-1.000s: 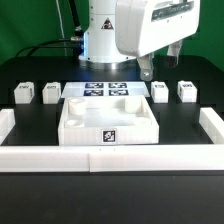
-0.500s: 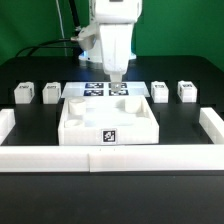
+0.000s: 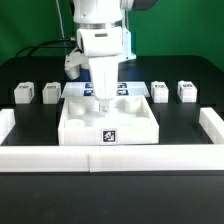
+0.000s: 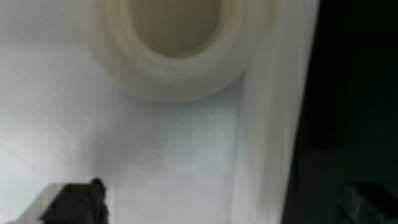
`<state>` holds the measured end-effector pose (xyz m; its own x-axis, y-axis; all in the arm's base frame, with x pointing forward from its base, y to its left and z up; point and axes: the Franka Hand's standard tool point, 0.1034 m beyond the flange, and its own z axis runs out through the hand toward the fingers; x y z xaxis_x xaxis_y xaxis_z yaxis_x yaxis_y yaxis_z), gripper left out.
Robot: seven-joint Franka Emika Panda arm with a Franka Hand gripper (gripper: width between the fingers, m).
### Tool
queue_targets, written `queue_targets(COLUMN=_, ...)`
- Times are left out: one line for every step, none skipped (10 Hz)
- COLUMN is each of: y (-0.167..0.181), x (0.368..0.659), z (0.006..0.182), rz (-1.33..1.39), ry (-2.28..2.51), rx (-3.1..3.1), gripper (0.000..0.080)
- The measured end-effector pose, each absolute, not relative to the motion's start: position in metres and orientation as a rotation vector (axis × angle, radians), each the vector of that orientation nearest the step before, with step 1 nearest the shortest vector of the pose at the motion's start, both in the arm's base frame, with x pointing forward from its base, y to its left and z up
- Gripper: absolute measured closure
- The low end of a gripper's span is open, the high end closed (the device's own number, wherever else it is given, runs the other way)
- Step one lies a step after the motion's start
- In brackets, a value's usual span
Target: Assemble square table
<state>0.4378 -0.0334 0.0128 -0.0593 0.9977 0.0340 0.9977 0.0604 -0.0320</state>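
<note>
**Fig. Gripper at tabletop rim.** Square tabletop [image 3: 108,128] at centre of black worktop [image 3: 30,190], with tag on near wall. Gripper [image 3: 103,102] low over tabletop's far rim. In wrist view I see one dark fingertip [image 4: 71,204] and round recess [image 4: 175,35]. I read fingers as spread, holding nothing. Far side, apart from tabletop:
- exterior view's left: outer left leg [image 3: 24,93], inner left leg [image 3: 50,92]
- exterior view's right: inner right leg [image 3: 159,91], outer right leg [image 3: 185,90]

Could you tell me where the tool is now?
In the exterior view, the tool is at the far wall of the square table top, near its middle, by the marker board.
</note>
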Motion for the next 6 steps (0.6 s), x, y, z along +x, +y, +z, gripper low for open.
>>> queue_targets(y=-0.0334, x=0.4375, z=0.0123, rz=0.001, ry=-2.252, rx=-2.122, gripper=0.0150)
queue_targets(y=-0.0336, x=0.4370, z=0.0117, rz=0.002, ry=-2.251, rx=-2.122, gripper=0.0277)
queue_targets(y=-0.0337, x=0.4370, z=0.0117, rz=0.002, ry=-2.250, rx=-2.122, gripper=0.0420)
queue_targets(y=-0.0338, x=0.4368, z=0.0115, rz=0.003, ry=-2.250, rx=-2.122, gripper=0.0556)
queue_targets(y=-0.0339, x=0.4366, z=0.0113, rz=0.003, ry=-2.249, rx=-2.122, gripper=0.0556)
queue_targets(y=-0.0342, x=0.4372, z=0.0115, rz=0.001, ry=-2.250, rx=-2.125, gripper=0.0736)
